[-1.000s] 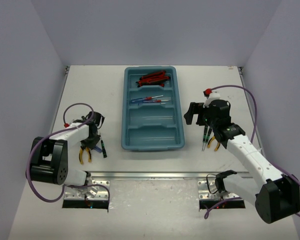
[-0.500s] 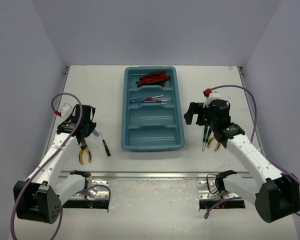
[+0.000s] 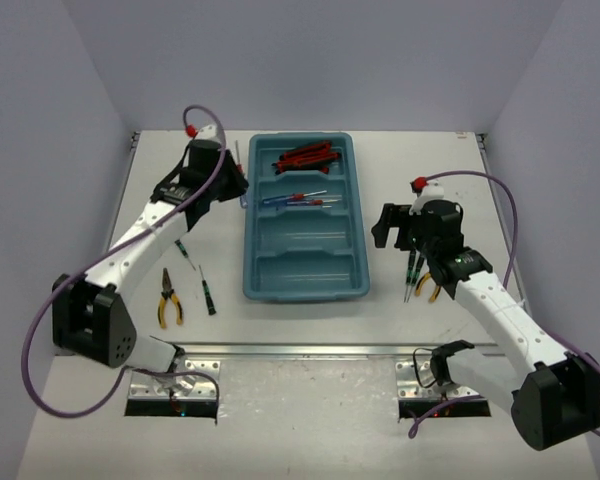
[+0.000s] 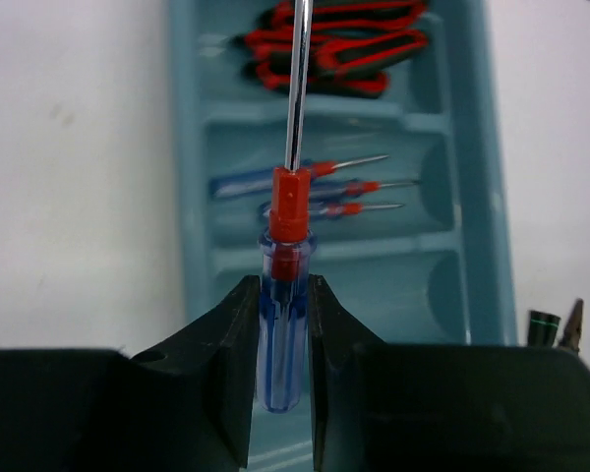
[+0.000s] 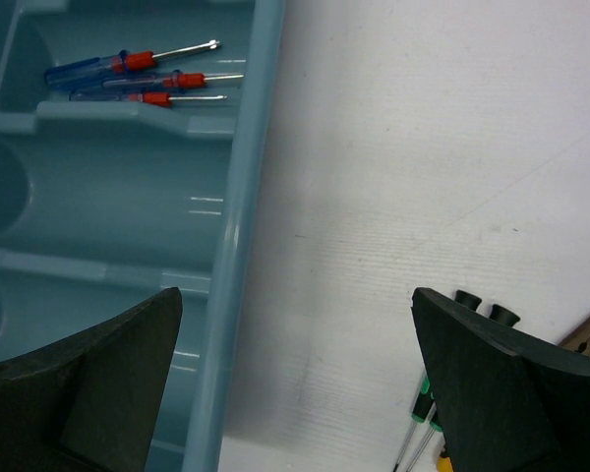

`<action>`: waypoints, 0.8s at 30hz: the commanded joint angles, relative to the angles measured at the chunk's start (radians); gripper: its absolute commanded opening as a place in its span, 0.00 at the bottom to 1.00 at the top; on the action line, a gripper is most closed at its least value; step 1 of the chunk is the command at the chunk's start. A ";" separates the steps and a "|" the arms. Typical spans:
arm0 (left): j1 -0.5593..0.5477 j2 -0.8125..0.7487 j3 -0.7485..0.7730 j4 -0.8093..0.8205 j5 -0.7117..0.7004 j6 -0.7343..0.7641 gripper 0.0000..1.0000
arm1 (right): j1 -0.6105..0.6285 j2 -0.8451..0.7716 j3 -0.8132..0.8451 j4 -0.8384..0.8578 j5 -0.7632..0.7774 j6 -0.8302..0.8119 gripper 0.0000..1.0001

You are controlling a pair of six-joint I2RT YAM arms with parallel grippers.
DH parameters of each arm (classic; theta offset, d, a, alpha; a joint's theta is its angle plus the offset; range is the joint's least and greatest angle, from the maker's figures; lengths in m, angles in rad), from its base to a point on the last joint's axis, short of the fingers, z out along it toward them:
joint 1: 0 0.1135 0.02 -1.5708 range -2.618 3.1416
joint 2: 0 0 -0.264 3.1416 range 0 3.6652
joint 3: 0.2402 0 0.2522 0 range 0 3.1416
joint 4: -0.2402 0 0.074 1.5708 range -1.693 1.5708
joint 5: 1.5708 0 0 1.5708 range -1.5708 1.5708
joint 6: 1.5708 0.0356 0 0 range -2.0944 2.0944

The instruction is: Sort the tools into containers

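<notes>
My left gripper is at the left rim of the teal tray, level with its second compartment. In the left wrist view it is shut on a blue-handled screwdriver with a red collar, shaft pointing away over the tray. Red-black utility knives lie in the far compartment. Three blue and red screwdrivers lie in the second. My right gripper is open and empty, just right of the tray; its jaws stand wide apart over bare table.
Two black-green screwdrivers and yellow pliers lie on the table right of the tray, beside my right gripper. Yellow pliers and two black-green screwdrivers lie left of the tray, near the front.
My left arm has swung from the near left of the table up to the tray's left rim, carrying the blue-handled screwdriver. My right arm has barely moved.
</notes>
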 commanded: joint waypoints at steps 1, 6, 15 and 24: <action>-0.071 0.203 0.268 0.089 0.244 0.432 0.00 | -0.003 -0.064 0.020 -0.008 0.092 0.007 0.99; -0.121 0.343 0.370 0.105 0.280 0.789 0.00 | -0.003 -0.144 -0.008 -0.041 0.116 -0.004 0.99; -0.137 0.624 0.490 0.116 0.276 1.065 0.00 | -0.003 -0.251 -0.031 -0.054 0.151 0.003 0.99; -0.170 0.692 0.531 0.091 0.208 1.061 0.45 | -0.003 -0.215 -0.012 -0.053 0.092 0.000 0.99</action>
